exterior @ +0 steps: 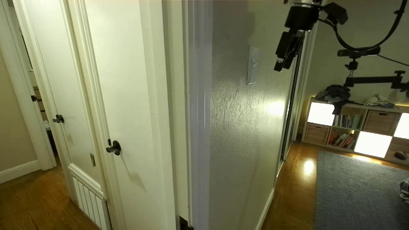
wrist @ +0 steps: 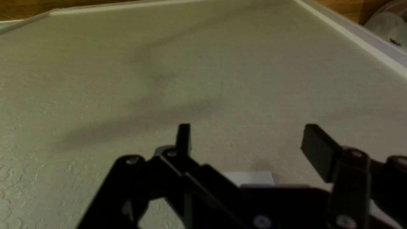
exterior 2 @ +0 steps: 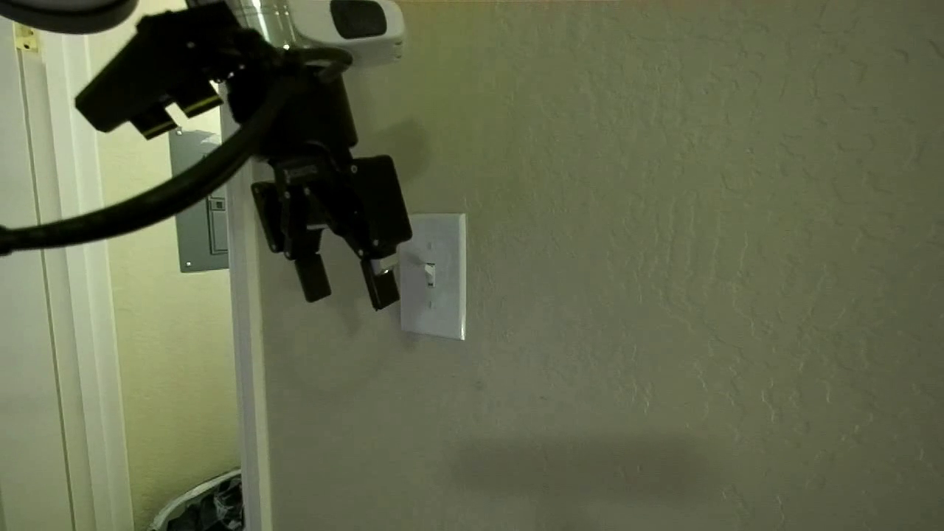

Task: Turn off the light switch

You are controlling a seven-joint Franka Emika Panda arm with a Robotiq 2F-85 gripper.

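The light switch is a white upright wall plate (exterior 2: 448, 313) with a small toggle (exterior 2: 430, 274) in its middle. The toggle seems to point up, but it is small in view. The plate also shows edge-on in an exterior view (exterior: 253, 65). In the wrist view only a strip of the plate (wrist: 254, 177) shows; the gripper hides the rest. My black gripper (exterior 2: 349, 289) is open and empty, its fingers pointing down. It overlaps the plate's left edge in that view. In an exterior view the gripper (exterior: 283, 66) hangs apart from the wall, right of the plate.
A textured wall (exterior 2: 664, 295) carries the plate. A door frame (exterior: 199, 111) ends the wall, and white doors (exterior: 127, 80) stand beyond it. A camera on a black arm (exterior: 358, 52) and a lit cube shelf (exterior: 348, 108) are at the right. A grey electrical panel (exterior 2: 195, 221) is behind the gripper.
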